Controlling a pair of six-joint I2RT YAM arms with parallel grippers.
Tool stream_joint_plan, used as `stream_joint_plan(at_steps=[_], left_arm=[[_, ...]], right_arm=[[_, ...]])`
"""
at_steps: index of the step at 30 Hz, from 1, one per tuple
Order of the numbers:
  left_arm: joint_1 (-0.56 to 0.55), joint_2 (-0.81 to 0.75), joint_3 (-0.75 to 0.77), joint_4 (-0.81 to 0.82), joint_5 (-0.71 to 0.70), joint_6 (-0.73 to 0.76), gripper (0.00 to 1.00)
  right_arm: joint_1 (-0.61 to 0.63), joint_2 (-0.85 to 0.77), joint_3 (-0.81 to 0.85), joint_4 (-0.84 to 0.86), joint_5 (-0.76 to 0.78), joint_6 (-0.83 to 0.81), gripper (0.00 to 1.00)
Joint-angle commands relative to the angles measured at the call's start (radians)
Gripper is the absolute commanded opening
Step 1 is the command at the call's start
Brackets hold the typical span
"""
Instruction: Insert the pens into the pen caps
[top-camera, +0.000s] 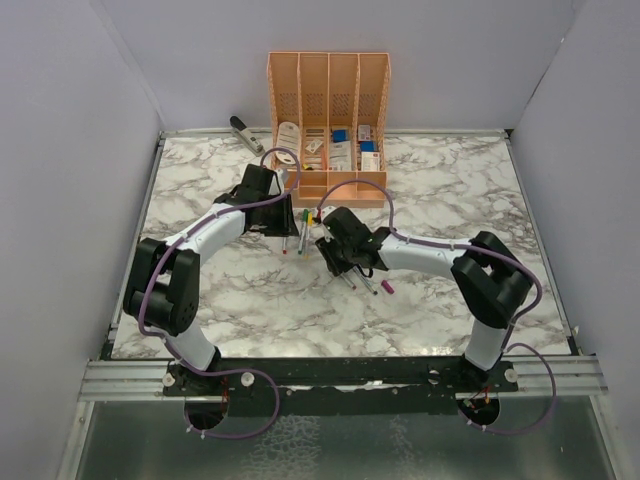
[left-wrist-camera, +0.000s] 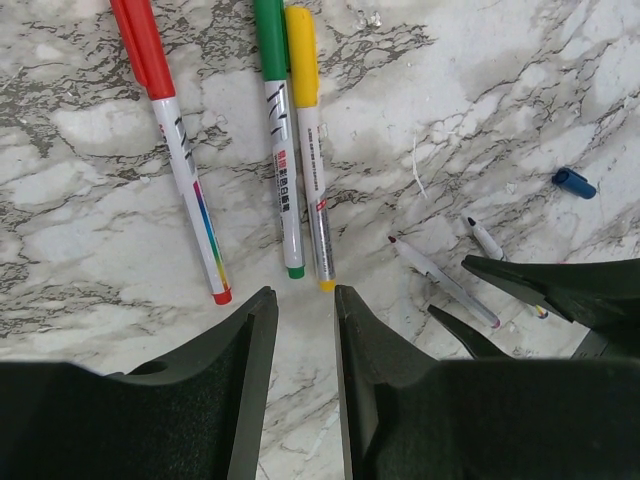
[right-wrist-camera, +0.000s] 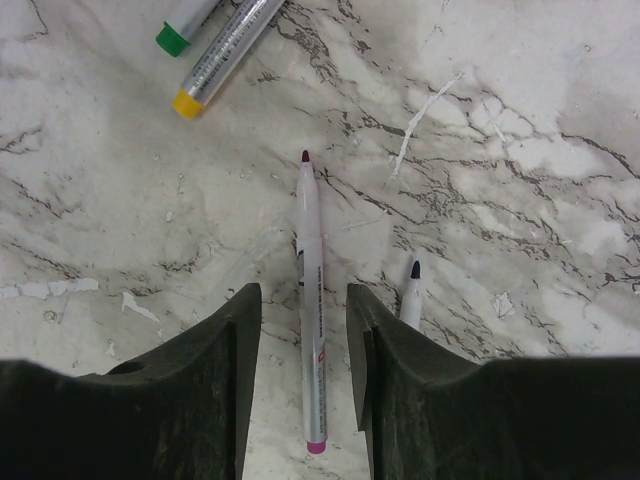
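Observation:
Three pens with caps on lie side by side in the left wrist view: red (left-wrist-camera: 170, 130), green (left-wrist-camera: 277, 120) and yellow (left-wrist-camera: 312, 150). My left gripper (left-wrist-camera: 305, 295) is open and empty just short of their ends. An uncapped purple-tipped pen (right-wrist-camera: 311, 330) lies flat on the marble between the jaws of my open right gripper (right-wrist-camera: 303, 290), untouched. A dark-blue-tipped uncapped pen (right-wrist-camera: 411, 295) lies just right of that gripper, partly hidden. A blue cap (left-wrist-camera: 574, 183) lies loose to the right. A purple cap (top-camera: 387, 287) lies near the right arm. Both grippers, left (top-camera: 290, 232) and right (top-camera: 333, 262), are close but apart mid-table.
An orange slotted organizer (top-camera: 328, 125) with small boxes stands at the back centre. A black-and-silver stapler (top-camera: 246, 133) lies to its left at the back edge. Grey walls enclose the marble table (top-camera: 480, 200). The right gripper's fingers (left-wrist-camera: 520, 280) show in the left wrist view.

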Motion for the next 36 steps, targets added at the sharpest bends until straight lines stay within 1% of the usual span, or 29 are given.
stream_joint_plan(at_steps=[1,8,10,12,15,17,22,28,32,36], left_arm=[[0.008,-0.036,0.001,0.013,0.009,-0.005,0.33],[0.01,-0.029,0.0,0.015,0.026,-0.003,0.33],[0.011,-0.031,-0.001,0.015,0.027,-0.002,0.32],[0.01,-0.033,-0.004,0.016,0.027,0.0,0.33],[0.011,-0.036,-0.008,0.014,0.028,0.0,0.33],[0.012,-0.038,-0.009,0.015,0.029,0.001,0.33],[0.015,-0.037,-0.009,0.015,0.035,0.009,0.33],[0.015,-0.041,-0.009,0.041,0.086,0.028,0.33],[0.015,-0.066,-0.03,0.114,0.163,0.043,0.33],[0.015,-0.099,-0.088,0.242,0.269,0.028,0.33]], right_arm=[[0.008,0.03,0.022,0.032,-0.009,-0.01,0.4],[0.008,0.066,0.013,0.039,-0.031,0.013,0.38],[0.008,0.076,0.01,0.036,-0.04,0.021,0.35],[0.008,0.082,0.011,0.027,-0.048,0.03,0.28],[0.008,0.083,0.021,0.0,-0.054,0.045,0.1],[0.008,0.08,0.03,-0.019,-0.053,0.054,0.02],[0.008,0.057,0.069,-0.051,-0.01,0.075,0.01],[0.004,0.009,0.161,-0.07,0.124,0.119,0.01],[-0.015,-0.056,0.173,-0.047,0.204,0.162,0.01],[-0.058,-0.161,0.113,0.031,0.226,0.225,0.01]])
